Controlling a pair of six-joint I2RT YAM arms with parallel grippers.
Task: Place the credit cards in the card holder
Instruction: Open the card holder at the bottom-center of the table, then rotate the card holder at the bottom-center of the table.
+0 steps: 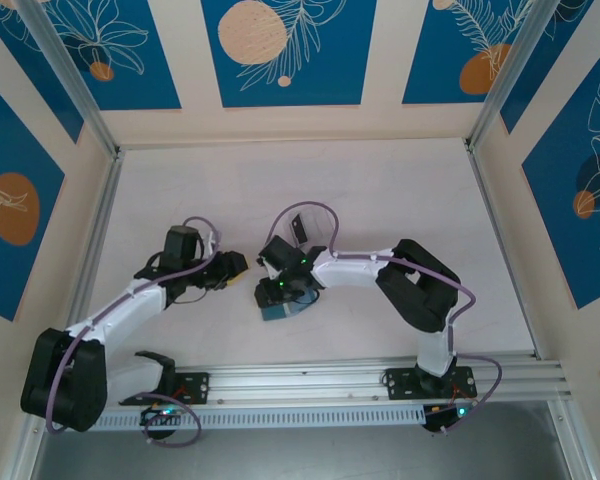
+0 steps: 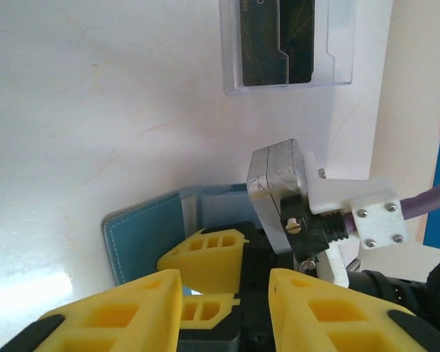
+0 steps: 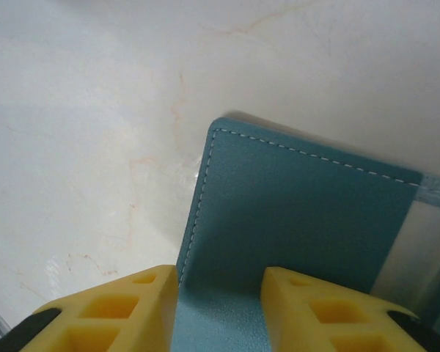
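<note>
Evidently left pincer (image 2: 225,290) gapes empty, right pincer (image 3: 218,282) open astride the card holder (image 3: 301,213); credit cards (image 2: 275,44) too blurred to read.

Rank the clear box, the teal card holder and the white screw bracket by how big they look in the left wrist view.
Largest: clear box and teal card holder, too alike to rank; the holder is partly hidden, the box cut off by the frame's top edge.
Smallest: white bracket, clearly.

White table (image 1: 230,190) w/ card holder (image 2: 143,238), clear box (image 2: 337,51)
</note>
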